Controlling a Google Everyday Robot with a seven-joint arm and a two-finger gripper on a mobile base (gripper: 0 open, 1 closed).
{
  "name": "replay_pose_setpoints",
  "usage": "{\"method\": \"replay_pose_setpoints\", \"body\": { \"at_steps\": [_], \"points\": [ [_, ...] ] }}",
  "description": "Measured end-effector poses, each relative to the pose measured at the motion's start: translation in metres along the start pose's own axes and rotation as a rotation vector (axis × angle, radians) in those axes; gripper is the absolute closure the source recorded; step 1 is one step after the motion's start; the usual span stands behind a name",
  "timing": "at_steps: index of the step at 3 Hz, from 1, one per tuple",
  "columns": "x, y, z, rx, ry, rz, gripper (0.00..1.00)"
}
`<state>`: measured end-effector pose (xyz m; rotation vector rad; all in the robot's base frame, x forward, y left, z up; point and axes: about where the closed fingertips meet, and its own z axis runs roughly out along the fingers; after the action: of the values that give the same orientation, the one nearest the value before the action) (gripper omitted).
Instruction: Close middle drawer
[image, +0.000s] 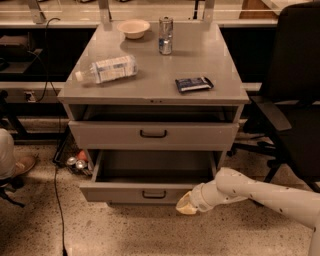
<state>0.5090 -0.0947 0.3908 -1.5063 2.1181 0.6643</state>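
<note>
Lighting: warm overhead light is falling evenly on the cabinet top (150, 62) above the gripper (187, 205), which is hovering at the right front corner of the middle drawer (115, 192). Shadow is filling the drawer box up-left of it.

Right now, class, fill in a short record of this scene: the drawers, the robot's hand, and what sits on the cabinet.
middle drawer: pulled far out, nothing visible inside
top drawer: much further in than the middle one
hand: low, by the right end of the middle drawer's front panel
cabinet top: bowl, can, bottle lying on its side, dark packet
</note>
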Motion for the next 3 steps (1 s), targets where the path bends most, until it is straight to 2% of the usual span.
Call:
{"method": "replay_pose_setpoints", "body": {
  "at_steps": [1, 3],
  "points": [
    [-0.001, -0.002, 0.0, 0.008, -0.001, -0.009, 1.0],
    [-0.014, -0.037, -0.002, 0.123, -0.032, -0.142, 1.0]
  ]
}}
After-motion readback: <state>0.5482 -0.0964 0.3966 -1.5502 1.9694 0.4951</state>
